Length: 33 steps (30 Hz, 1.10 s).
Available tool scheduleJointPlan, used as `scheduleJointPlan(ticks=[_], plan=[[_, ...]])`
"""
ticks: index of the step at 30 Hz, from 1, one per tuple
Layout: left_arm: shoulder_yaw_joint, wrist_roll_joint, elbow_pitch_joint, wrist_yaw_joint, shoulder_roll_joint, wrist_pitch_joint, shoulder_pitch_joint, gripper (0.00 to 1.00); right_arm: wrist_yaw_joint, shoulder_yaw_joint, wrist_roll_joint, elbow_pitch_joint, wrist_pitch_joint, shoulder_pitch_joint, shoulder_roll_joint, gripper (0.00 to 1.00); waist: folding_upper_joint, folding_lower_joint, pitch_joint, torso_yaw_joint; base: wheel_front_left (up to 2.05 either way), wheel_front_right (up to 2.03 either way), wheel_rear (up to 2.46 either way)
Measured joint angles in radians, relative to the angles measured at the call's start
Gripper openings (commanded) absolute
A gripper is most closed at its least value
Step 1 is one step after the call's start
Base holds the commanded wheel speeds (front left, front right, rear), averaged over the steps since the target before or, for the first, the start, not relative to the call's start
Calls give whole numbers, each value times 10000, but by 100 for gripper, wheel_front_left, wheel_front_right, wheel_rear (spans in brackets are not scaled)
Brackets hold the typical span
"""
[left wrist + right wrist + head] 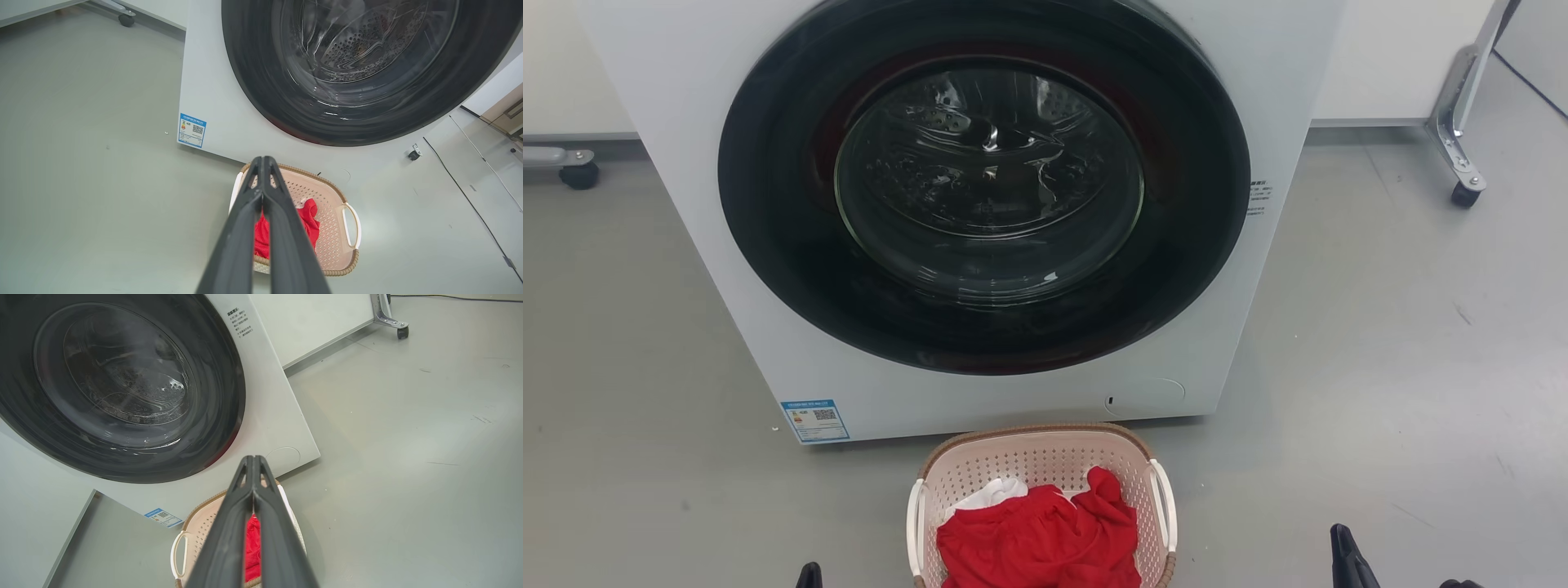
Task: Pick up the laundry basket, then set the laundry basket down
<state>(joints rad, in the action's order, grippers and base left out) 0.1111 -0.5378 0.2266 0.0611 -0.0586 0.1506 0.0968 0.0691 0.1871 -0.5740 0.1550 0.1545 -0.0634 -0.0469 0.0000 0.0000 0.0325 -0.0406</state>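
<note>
The laundry basket [1045,461] sits on the smooth grey floor [1380,367], just in front of the washer [980,396] and below its round door [988,188]. It is a small tub with rounded corners. Its pale pink-beige plastic walls are punched with rows of little holes, the rim is a brown band moulded to look woven, and a slim white loop handle [1164,506] curves down each side. A crumpled red cloth [1037,539] is heaped inside, with a fold of white cloth [995,492] showing at its back edge.

The washer's front is a flat, matte white panel. The door is a wide, glossy dark ring around bulging clear glass, and the dimpled, perforated steel drum [980,139] shows through it. A blue label [814,420] is stuck at the panel's lower corner.

The left hand [263,159] has its two long, dark, ribbed fingers pressed together at the tips, gripping nothing. The right hand [253,458] is closed the same way, also empty. From the head camera, a hand's dark tip shows on each side of the basket, and neither touches it.
</note>
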Motion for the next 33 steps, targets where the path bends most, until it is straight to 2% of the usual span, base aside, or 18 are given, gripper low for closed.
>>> scheduleJointPlan(ticks=[33], plan=[[-961, -4938, 320, -884, 54, -1250, -788, 0, -882, -1503, -4794, 692, -1285, 674, 25, 0, 0, 0, -146, 191, 0, 0, 0]])
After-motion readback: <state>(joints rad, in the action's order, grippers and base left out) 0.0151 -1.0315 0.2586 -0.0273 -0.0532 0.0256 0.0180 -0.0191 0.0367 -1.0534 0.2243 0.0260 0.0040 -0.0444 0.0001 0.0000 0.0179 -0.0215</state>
